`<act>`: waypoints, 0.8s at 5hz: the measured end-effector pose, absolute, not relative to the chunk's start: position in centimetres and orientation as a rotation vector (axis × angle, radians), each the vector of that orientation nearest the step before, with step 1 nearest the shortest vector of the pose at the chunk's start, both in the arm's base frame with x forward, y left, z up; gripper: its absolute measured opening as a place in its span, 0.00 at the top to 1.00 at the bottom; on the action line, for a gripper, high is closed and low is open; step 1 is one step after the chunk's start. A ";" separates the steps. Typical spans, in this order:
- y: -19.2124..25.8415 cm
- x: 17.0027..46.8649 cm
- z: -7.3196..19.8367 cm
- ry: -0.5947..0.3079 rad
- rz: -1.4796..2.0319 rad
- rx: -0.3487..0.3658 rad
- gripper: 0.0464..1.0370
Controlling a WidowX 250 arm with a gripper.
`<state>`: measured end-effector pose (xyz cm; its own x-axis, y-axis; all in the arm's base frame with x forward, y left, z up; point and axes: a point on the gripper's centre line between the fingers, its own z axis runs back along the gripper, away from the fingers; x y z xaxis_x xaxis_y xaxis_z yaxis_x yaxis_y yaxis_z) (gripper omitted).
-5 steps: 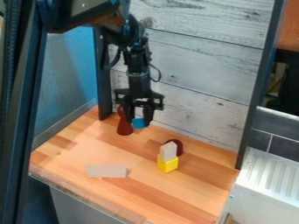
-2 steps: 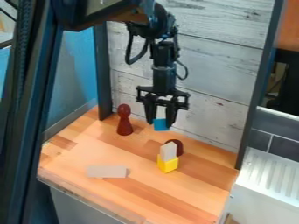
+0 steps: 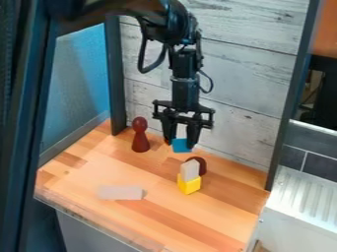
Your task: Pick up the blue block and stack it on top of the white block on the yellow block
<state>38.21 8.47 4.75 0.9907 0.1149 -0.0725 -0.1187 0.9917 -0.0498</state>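
Note:
The black gripper hangs above the back middle of the table, shut on a small blue block between its fingertips. Below it and slightly right, a pale grey block stands upright on a yellow block. Behind that stack sits a dark red rounded piece, partly hidden. A dark red pawn-shaped piece stands upright to the gripper's left. Nearer the front left, a flat pale grey block lies on the wooden table.
A white plank wall rises close behind the gripper. Dark posts stand at the table's back left and right corners, with a blue panel along the left. A white ribbed surface lies beyond the right edge.
The gripper has moved right with the blue block, away from the red pawn-shaped piece, then slightly down. The blocks on the table have stayed put.

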 end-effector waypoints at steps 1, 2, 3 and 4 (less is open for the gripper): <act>8.1 38.0 4.6 0.082 0.122 -0.055 0.51; 8.0 37.8 4.5 0.093 0.122 -0.048 0.51; 7.5 37.8 4.3 0.101 0.104 -0.041 0.51; 7.3 37.7 4.3 0.104 0.103 -0.038 0.51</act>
<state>37.73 7.33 4.29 0.9893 0.1005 -0.1059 -0.1045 0.9940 -0.0325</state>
